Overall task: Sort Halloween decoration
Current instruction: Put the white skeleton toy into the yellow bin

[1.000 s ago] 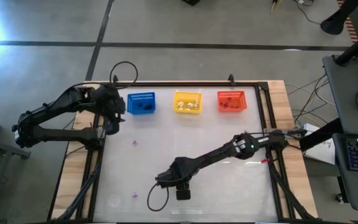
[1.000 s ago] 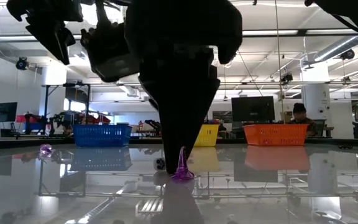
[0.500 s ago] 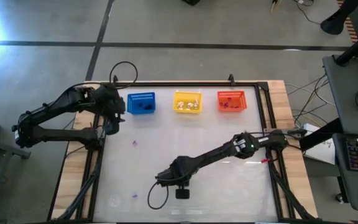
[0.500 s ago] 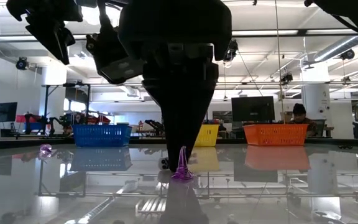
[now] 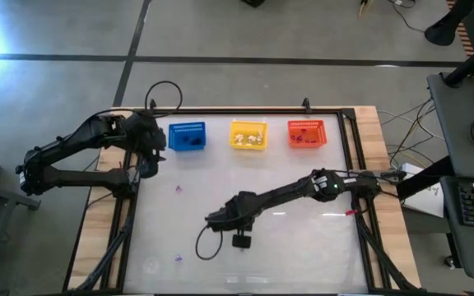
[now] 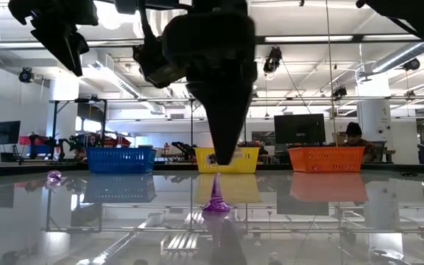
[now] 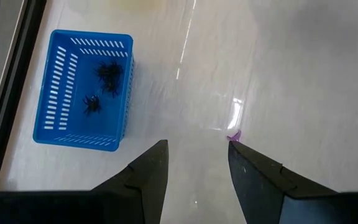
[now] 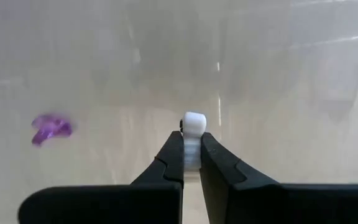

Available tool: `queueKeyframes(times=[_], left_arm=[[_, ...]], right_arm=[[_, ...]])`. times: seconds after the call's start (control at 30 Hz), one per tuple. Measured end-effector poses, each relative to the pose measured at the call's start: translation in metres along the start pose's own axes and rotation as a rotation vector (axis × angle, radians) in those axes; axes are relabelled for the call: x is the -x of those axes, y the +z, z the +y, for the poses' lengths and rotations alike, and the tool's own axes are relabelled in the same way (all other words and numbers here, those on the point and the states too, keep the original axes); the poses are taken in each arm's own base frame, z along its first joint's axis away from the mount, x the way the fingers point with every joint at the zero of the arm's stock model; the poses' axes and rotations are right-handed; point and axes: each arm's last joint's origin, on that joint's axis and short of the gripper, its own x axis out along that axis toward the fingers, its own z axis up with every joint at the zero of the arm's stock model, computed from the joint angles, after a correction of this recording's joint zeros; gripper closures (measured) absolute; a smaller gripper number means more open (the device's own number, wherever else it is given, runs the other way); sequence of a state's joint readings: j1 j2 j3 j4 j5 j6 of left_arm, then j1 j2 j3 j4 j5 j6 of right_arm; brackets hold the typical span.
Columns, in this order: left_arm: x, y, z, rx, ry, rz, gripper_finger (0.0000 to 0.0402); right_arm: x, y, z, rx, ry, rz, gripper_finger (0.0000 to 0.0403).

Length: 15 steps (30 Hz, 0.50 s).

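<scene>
My right gripper point(image 8: 192, 144) hangs over the middle of the table point(image 5: 214, 220), shut on a tiny white trinket point(image 8: 193, 122). In the low view its fingers point(image 6: 224, 147) point down above a purple cone-shaped trinket point(image 6: 216, 199) standing on its wide base. That purple piece point(image 8: 50, 129) lies off to one side in the right wrist view. Two purple trinkets point(image 5: 178, 188) point(image 5: 177, 257) lie on the table's left half. My left gripper point(image 7: 197, 155) waits open, high by the blue basket point(image 5: 187, 136). My right gripper pinches the white trinket between its two fingertips, and the trinket's rounded end point(image 8: 194, 118) sticks out just past them. The fingers come from above, pointing down. The trinket is lifted clear of the table.
Three mesh baskets stand in a row at the far edge: blue with black spiders point(image 7: 82, 90), yellow point(image 5: 248, 134) and orange-red point(image 5: 306, 133). A black frame point(image 5: 348, 140) borders the glossy white table. A purple trinket point(image 7: 234, 135) lies just past my left fingers.
My right gripper has taken the white trinket off the table beside the purple cone and risen with it, drifting a little toward the far edge. The purple cone has stayed where it stood.
</scene>
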State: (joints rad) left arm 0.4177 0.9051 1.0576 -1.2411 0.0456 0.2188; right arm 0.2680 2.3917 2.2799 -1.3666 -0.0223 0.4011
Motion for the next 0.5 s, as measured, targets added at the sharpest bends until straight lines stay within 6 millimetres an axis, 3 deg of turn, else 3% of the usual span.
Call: queueKeyframes(times=[0.5], left_arm=[[-0.001, 0.002, 0.000, 0.000, 0.002, -0.010, 0.0251]], right_arm=[[0.029, 0.018, -0.079, -0.088, 0.010, -0.038, 0.0390]])
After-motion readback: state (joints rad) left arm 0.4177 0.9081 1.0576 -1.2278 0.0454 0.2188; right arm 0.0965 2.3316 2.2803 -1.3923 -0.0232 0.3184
